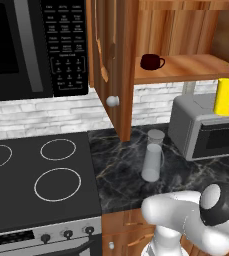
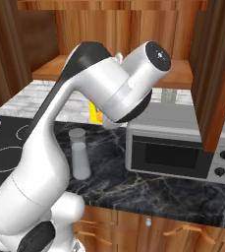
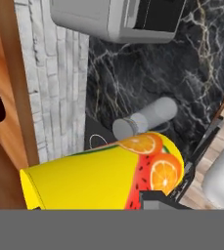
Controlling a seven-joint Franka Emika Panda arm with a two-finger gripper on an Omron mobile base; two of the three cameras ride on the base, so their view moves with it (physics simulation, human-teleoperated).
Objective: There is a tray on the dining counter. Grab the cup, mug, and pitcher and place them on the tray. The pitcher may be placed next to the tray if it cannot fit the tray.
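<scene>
The gripper [image 3: 155, 197] holds the yellow cup [image 1: 226, 97] aloft, jaws closed on its side to the left of the toaster oven [image 1: 206, 130]. The pitcher [image 1: 153, 155] stands below on the tabletop [image 1: 121, 170], the mug [image 1: 151, 62] on the shelf [image 1: 186, 67].

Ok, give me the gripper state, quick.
Gripper: closed on the yellow cup, held up in the air to the left of the toaster oven.

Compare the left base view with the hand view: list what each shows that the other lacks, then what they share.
Left base view alone: the black microwave above the stovetop.
Hand view alone: the orange-slice and watermelon print on the cup, seen close.
Both: the stovetop, the yellow cup, the pitcher on the black marble counter, the grey toaster oven, and the dark mug.
</scene>
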